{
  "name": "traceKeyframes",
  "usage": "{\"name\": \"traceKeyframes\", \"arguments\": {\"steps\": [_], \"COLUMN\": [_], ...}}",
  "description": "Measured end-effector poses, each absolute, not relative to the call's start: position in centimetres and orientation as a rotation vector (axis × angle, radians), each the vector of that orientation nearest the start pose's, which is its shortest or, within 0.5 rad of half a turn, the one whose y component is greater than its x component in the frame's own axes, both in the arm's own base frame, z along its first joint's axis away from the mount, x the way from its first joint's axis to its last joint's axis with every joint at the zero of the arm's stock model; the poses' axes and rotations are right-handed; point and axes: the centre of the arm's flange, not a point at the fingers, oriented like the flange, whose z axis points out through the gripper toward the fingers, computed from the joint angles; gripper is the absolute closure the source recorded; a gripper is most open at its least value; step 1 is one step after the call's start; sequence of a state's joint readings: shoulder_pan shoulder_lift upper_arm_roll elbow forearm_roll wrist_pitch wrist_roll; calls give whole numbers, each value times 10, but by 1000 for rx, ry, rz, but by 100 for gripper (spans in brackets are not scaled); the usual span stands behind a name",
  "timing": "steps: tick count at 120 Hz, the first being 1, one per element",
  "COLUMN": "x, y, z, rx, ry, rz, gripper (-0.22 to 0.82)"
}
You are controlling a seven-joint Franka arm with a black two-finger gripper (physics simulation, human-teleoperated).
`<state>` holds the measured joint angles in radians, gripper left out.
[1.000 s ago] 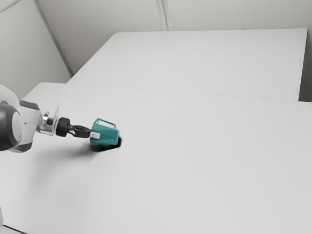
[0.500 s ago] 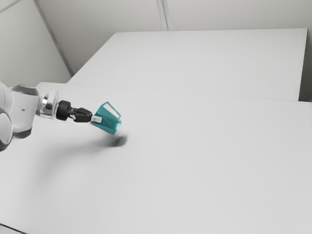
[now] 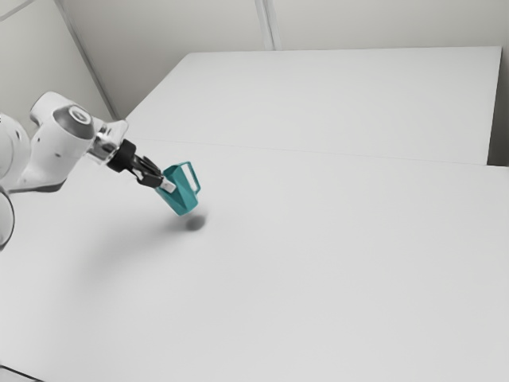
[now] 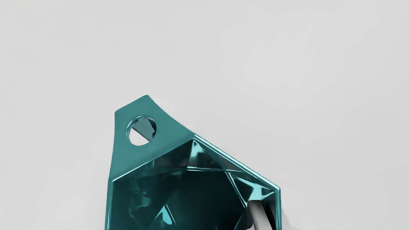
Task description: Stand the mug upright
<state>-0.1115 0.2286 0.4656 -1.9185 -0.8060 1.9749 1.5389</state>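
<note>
1. The gripper (image 3: 166, 185) is clamped on the mug (image 3: 181, 199), pinching its wall near the mouth: one finger (image 4: 261, 218) reaches inside, and a pale fingertip lies against the outside in the exterior view.
2. The mug is up in the air over the table (image 3: 334, 263), its shadow (image 3: 195, 224) lying on the white surface just below and apart from it.
3. It hangs tilted, not upright: the base points down and toward the exterior view's right, the mouth up toward the gripper.
4. The handle (image 3: 197, 180) sticks out on the side facing the exterior view's right, away from the gripper.
5. In the wrist view the mouth opens toward the camera, with a six-sided look to the rim (image 4: 236, 161) (quite a faceted thing, with bright glints on its dark teal inner faces).
6. The handle's flat top joins one side of the rim, and a rounded hole goes through it; the finger inside is by another part of the wall.
7. The arm (image 3: 70, 142) comes in from the exterior view's left and slopes down to the gripper, over the table. Behind the table stands a pale wall (image 3: 374, 24).
</note>
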Motion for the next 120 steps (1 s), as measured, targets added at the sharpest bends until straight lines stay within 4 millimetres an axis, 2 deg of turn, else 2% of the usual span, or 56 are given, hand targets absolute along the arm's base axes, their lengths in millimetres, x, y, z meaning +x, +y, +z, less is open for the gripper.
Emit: {"name": "traceKeyframes", "arguments": {"steps": [36,67,120], "x": [590,596,599], "y": [121,91,64], "z": [409,406,400], "rx": [-3129,-3136,-3171], "ry": [1282,1158,957], "rz": [-498,-395,-285], "gripper": [79,79,79]}}
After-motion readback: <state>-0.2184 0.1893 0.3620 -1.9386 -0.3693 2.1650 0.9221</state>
